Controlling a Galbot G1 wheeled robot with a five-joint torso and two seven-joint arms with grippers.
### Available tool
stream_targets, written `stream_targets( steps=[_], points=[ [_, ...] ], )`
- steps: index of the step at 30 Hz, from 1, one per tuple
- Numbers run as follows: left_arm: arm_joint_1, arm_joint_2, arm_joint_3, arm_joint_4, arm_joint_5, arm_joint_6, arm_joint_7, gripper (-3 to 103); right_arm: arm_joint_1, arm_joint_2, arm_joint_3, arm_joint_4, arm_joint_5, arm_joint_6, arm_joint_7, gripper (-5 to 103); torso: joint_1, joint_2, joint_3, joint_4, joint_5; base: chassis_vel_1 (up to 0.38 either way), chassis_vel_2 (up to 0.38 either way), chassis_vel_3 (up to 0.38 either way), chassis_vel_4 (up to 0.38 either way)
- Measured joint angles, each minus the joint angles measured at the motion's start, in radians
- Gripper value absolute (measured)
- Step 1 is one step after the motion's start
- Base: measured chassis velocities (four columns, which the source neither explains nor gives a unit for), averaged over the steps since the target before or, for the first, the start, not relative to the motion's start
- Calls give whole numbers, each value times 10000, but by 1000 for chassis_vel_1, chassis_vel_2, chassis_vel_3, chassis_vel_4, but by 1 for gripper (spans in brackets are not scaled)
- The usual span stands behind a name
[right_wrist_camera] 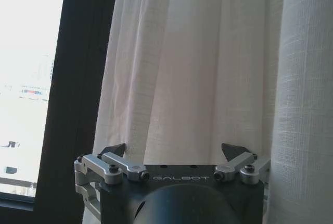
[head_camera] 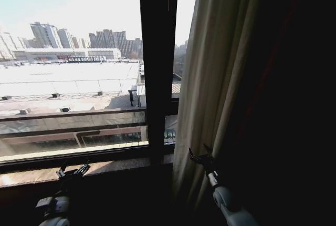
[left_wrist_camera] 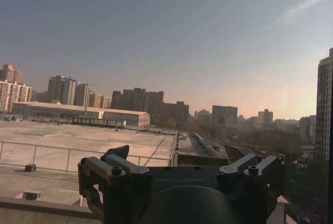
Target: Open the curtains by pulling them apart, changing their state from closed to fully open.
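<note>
The white pleated curtain (head_camera: 212, 79) hangs gathered to the right of the dark window post (head_camera: 157, 63). In the right wrist view its folds (right_wrist_camera: 208, 67) hang straight ahead of the fingers. My right gripper (head_camera: 201, 155) (right_wrist_camera: 174, 148) is open, low down at the curtain's left edge, with nothing between its fingers. I cannot tell whether it touches the fabric. My left gripper (head_camera: 73, 171) (left_wrist_camera: 178, 153) is open at the lower left by the window sill, facing bare glass and the city outside.
A darker drape (head_camera: 286, 105) fills the right side beyond the white curtain. The window sill (head_camera: 79, 157) runs across below the glass. Outside lie a flat roof (left_wrist_camera: 78, 140) and distant towers.
</note>
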Motion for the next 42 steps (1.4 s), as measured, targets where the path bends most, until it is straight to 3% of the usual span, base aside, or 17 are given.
stream_targets(
  steps=[18, 42],
  points=[
    [0, 0, 1, 0, 0, 0, 0, 100, 9, 0, 4, -14, -1, 0, 9, 100, -2, 1, 0, -1, 1, 133, 70, -127, -79],
    [0, 0, 0, 0, 0, 0, -1, 100, 15, 1, 3, -18, -2, -4, 10, 100, 0, 0, 1, 1, 0, 335, 334, -338, -331]
  ],
)
